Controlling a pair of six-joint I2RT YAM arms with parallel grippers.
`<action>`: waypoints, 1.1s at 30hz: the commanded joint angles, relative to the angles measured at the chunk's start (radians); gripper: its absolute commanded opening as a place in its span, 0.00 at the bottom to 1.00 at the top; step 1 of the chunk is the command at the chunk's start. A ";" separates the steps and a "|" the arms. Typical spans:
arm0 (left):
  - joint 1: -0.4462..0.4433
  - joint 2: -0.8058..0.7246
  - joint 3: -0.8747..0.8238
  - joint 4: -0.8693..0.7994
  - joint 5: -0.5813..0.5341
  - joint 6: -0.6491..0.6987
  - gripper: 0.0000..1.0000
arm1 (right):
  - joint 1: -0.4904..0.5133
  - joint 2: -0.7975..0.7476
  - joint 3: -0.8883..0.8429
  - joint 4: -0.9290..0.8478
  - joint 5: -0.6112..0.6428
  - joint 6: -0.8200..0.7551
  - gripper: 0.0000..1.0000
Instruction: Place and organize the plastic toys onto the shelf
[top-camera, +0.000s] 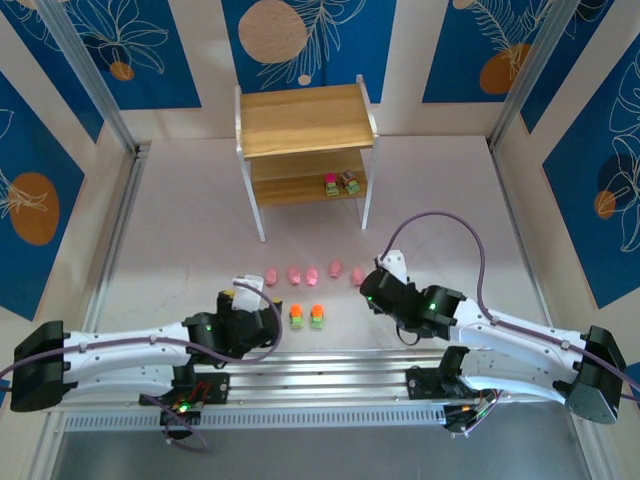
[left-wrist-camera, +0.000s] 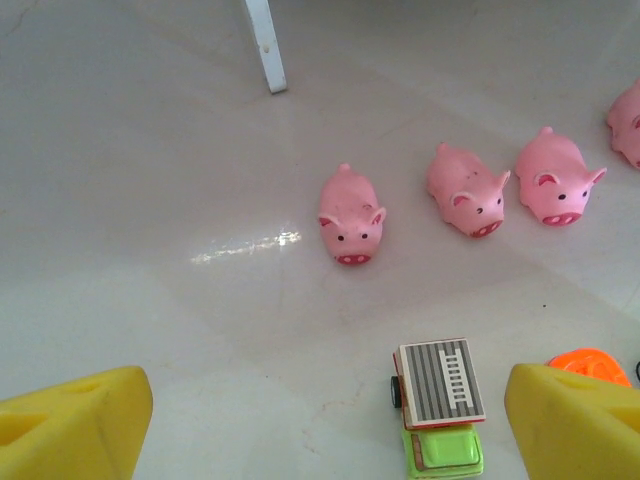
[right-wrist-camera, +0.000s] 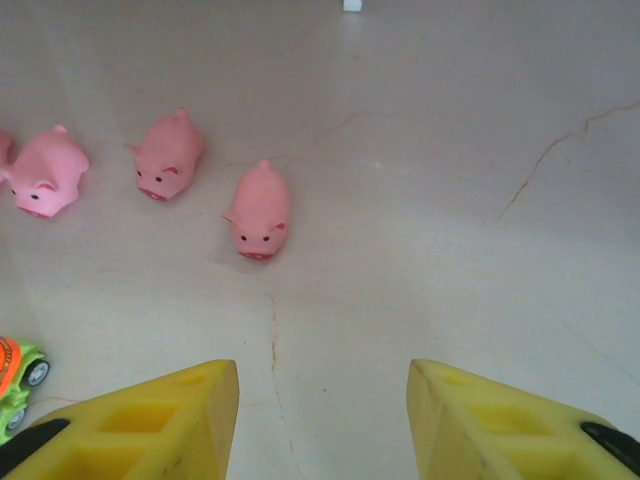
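Pale, glossy bench (top-camera: 180, 230) runs out to walls hung with blue leaf-print panels (top-camera: 130, 50). At its far middle stands the small two-tier shelf (top-camera: 305, 120), light wooden boards on thin white legs. On the right end of its lower board two blocky green-based plastic toys sit side by side, one magenta-topped (top-camera: 330, 184), the other with a greyish top (top-camera: 350, 181).

Nearer the arms, five rounded pink plastic pigs (top-camera: 312, 273) lie in a row across the bench, each apart from the next, snouts toward the arms. Just nearer than that row, two green plastic trucks with orange tops (top-camera: 307, 316) stand side by side. A third green truck with a grey striped top (left-wrist-camera: 440, 400) stands left of them, in the gap between the left tool's yellow fingers (left-wrist-camera: 75, 425), closer to the right-hand one and touching neither.

The left tool (left-wrist-camera: 320, 425) has its jaws spread wide and holds nothing. The right tool (right-wrist-camera: 325, 420) hangs low over bare bench by the right end of the pig row, jaws apart with nothing between them. The end pig (right-wrist-camera: 260, 210) lies ahead of it, slightly left of the gap.
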 joint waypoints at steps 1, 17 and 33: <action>-0.016 0.018 0.033 -0.018 -0.012 -0.063 0.91 | 0.006 -0.027 -0.027 -0.020 0.018 0.030 0.48; -0.023 0.124 -0.012 0.112 0.062 -0.142 0.88 | -0.019 -0.062 -0.057 0.006 -0.025 0.011 0.45; -0.019 0.243 -0.044 0.203 0.101 -0.187 0.83 | -0.034 -0.067 -0.061 0.012 -0.043 0.004 0.36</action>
